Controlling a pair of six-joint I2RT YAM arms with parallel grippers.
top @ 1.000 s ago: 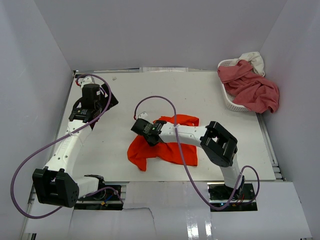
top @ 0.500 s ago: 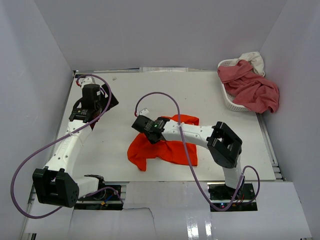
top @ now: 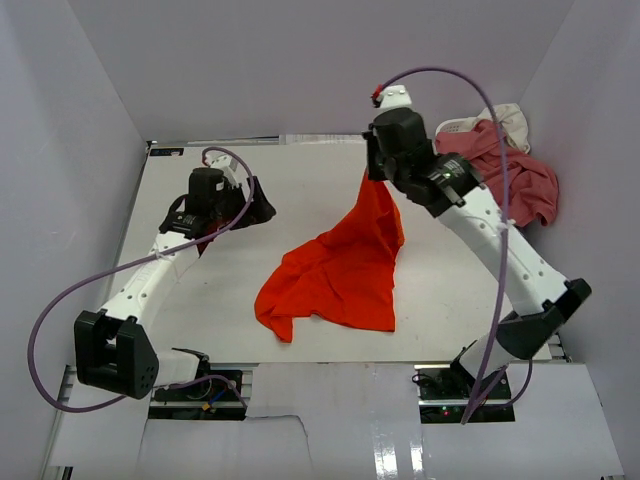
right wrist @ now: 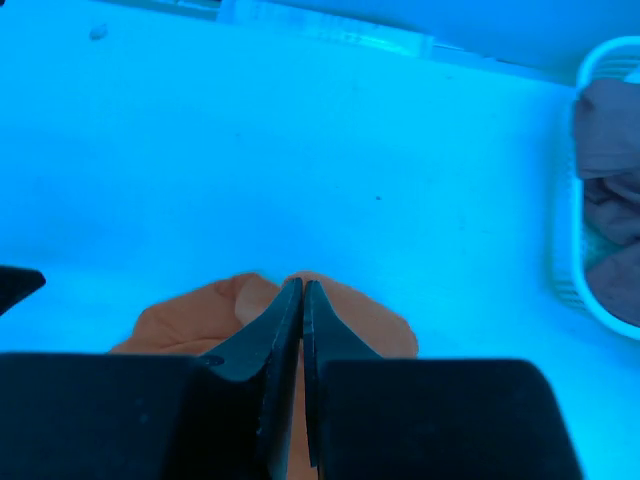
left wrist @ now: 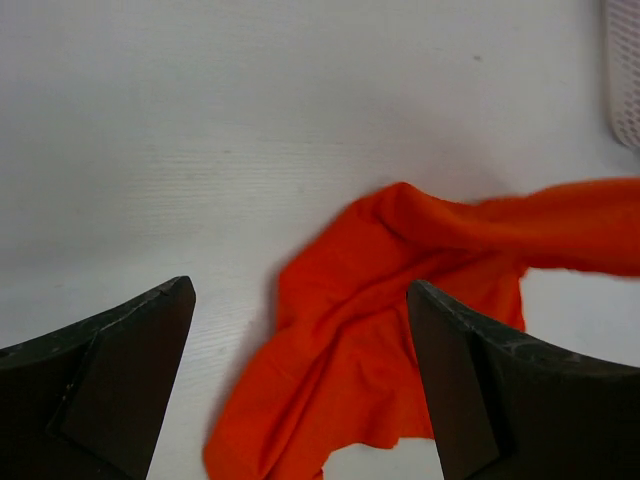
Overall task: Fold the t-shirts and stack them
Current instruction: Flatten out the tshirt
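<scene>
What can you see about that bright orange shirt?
The orange-red t-shirt is soft, plain, wrinkly cloth. The right gripper is shut on one part and holds it high, so the cloth hangs stretched like a tent. Its lower part lies crumpled on the white table.

- This is a robotics lab test cell: a white table [top: 300,190] is boxed in by plain white panels [top: 70,110] on its left, far and right sides.
- Two white-and-black machine arms, the left arm [top: 150,275] and the right arm [top: 505,245], are bolted at the table's near edge.
- Loose purple cables [top: 40,345] loop from the arms down to exposed wiring boards [top: 195,388] at their bases.
- A bare metal rail [top: 540,290] runs along the table's right edge.
- The only household things look like props: an orange-red shirt [top: 340,275] mid-table and a white perforated basket [top: 455,205] of clothes at the far right.
</scene>
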